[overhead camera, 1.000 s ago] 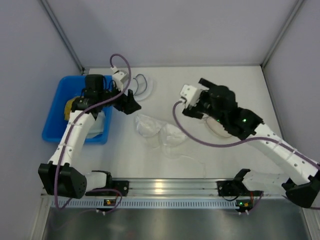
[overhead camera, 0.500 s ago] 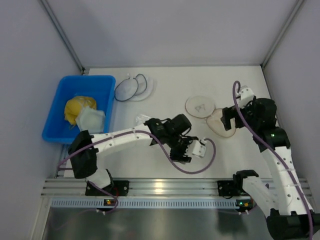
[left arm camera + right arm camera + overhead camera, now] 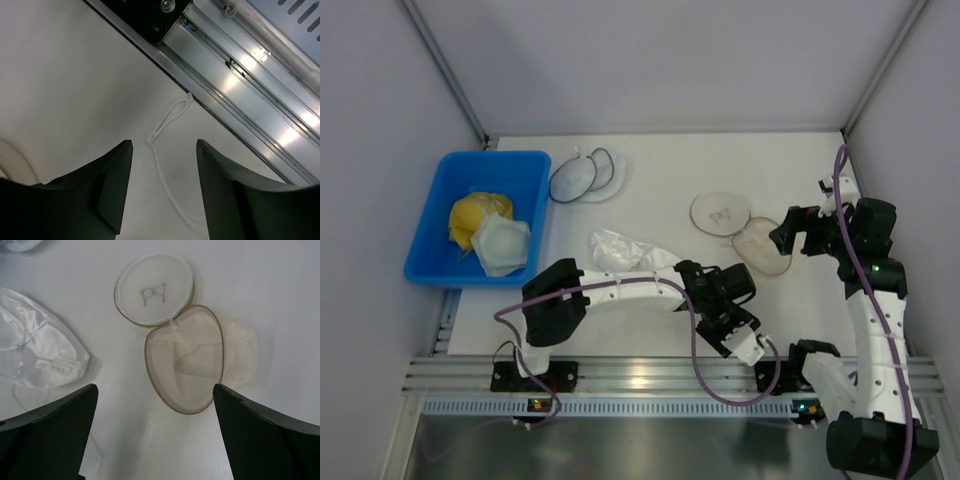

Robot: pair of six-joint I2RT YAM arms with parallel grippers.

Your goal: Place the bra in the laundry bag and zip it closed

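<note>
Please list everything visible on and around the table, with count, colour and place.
bra: 1, white, crumpled, table centre
laundry bag: 1, translucent white with tan rim, lying open right of centre, round lid flipped back
thin strap: 1, white, loose on the table by the rail
black-rimmed mesh pouch: 1, white, far side, right of the bin
bin: 1, blue, left edge
yellow cloth: 1 bundle, in the bin
white cloth: 1, in the bin beside the yellow cloth
rail: 1, silver, near edge
left gripper: black, open, over the thin strap
right gripper: black, open, above the laundry bag
</note>
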